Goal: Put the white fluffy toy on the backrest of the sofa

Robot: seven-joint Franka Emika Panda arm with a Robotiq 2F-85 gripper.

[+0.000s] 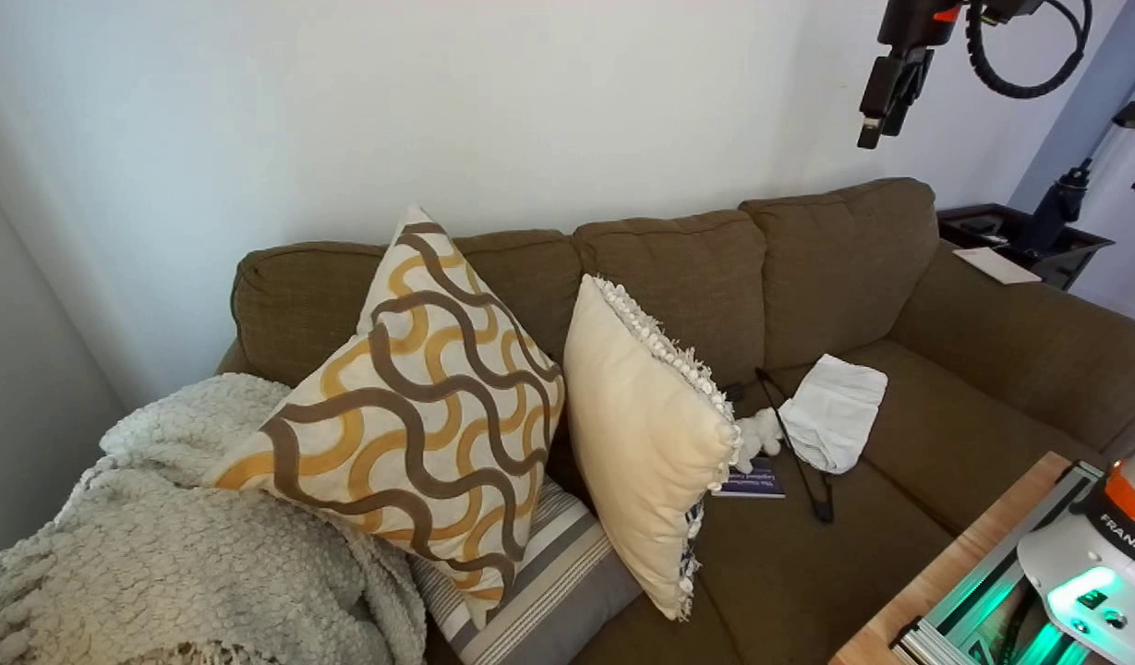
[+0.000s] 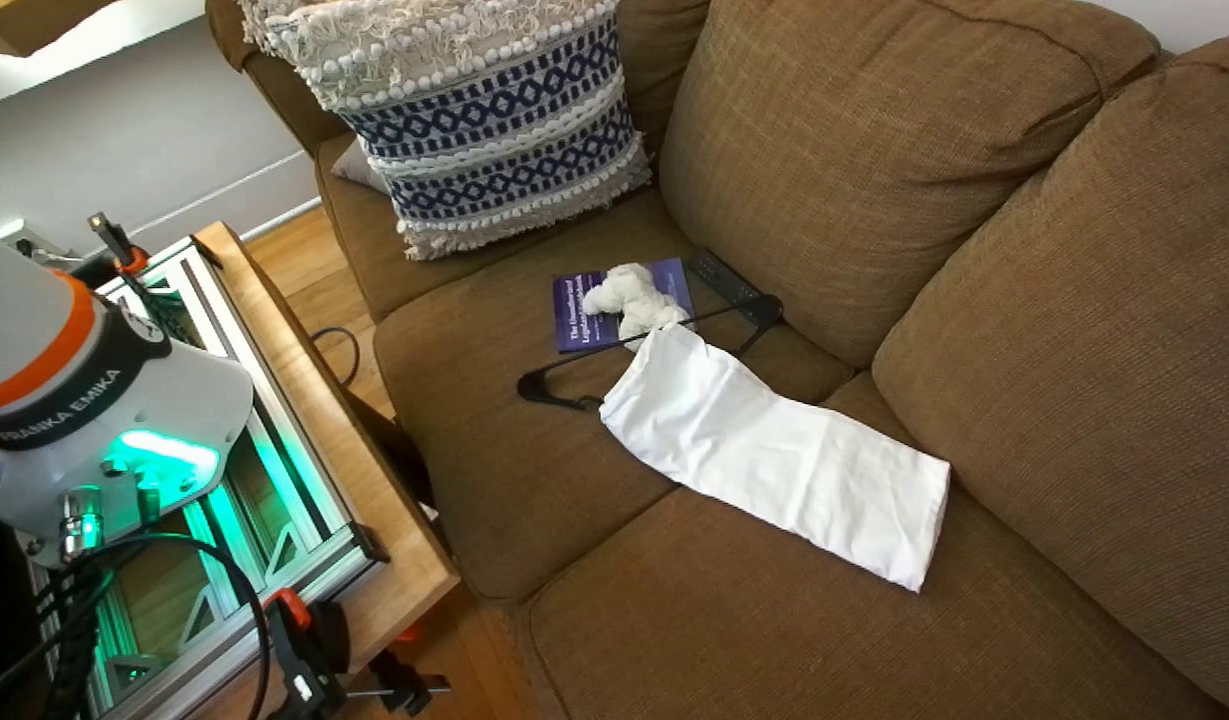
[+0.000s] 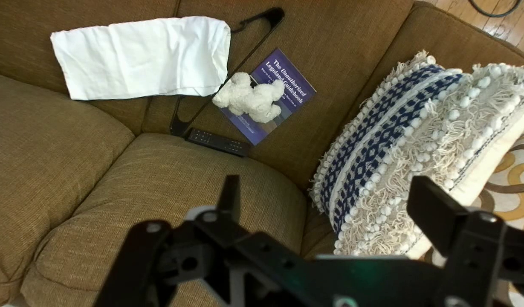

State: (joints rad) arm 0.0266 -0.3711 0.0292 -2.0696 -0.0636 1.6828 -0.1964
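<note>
The white fluffy toy [image 1: 759, 432] lies on the sofa seat, partly behind the cream cushion's edge in this exterior view. It also shows in an exterior view [image 2: 629, 295] and in the wrist view [image 3: 253, 100], lying on a purple book [image 3: 293, 81] beside a black hanger [image 3: 255, 47]. The brown sofa backrest [image 1: 673, 268] runs along the wall; it shows in an exterior view [image 2: 874, 130] and in the wrist view [image 3: 193, 179]. My gripper [image 1: 880, 131] is high above the sofa's backrest, well away from the toy. In the wrist view the gripper [image 3: 323, 187] has its fingers wide apart with nothing between them.
A white cloth [image 2: 774, 450] touches the hanger on the seat. A black remote [image 3: 217, 142] lies against the back cushion. A fringed cushion [image 2: 504, 130], a patterned cushion [image 1: 419, 397] and a fleece blanket [image 1: 207, 545] fill one end. The robot's wooden table [image 2: 404, 570] stands before the sofa.
</note>
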